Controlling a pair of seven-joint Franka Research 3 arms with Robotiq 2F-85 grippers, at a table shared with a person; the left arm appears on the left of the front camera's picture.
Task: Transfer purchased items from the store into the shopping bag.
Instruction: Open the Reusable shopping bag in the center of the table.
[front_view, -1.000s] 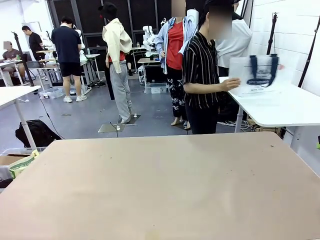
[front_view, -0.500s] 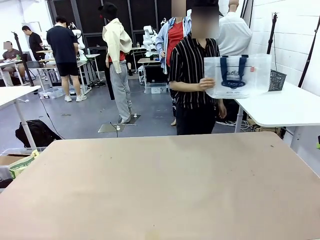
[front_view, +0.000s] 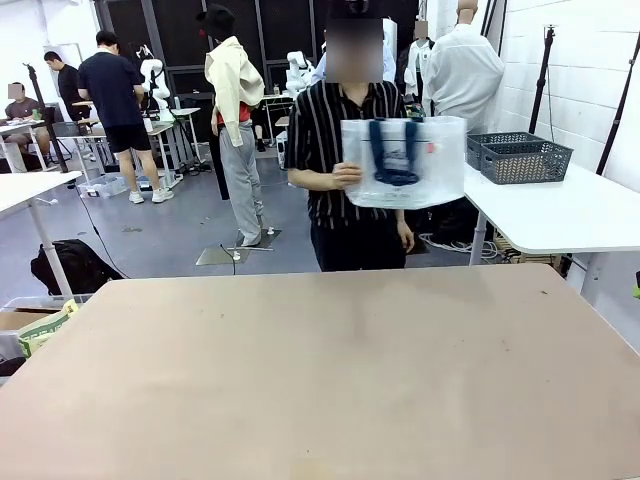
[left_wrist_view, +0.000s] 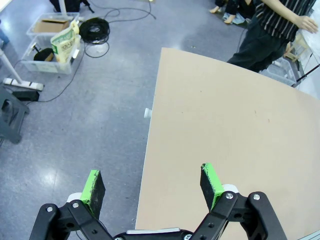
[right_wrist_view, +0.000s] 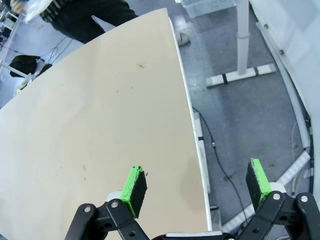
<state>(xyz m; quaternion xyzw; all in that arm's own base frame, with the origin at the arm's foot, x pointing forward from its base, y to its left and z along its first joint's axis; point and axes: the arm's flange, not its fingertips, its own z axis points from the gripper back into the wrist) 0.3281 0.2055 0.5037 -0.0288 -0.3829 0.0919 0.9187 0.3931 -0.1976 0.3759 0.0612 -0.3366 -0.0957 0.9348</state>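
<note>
Across the desk (front_view: 320, 380), a person's hand (front_view: 347, 177) holds the shopping bag (front_view: 405, 165) at chest height, its logo too blurred to read. Two dark lattice baskets (front_view: 520, 157) sit on a white side desk (front_view: 570, 215) behind, their contents hidden. The left jaws and right jaws stand spread wide above the desk's edges, pinching nothing.

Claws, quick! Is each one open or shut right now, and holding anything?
Left claw: open, holding nothing.
Right claw: open, holding nothing.
Person's hand: holding up the shopping bag.
</note>
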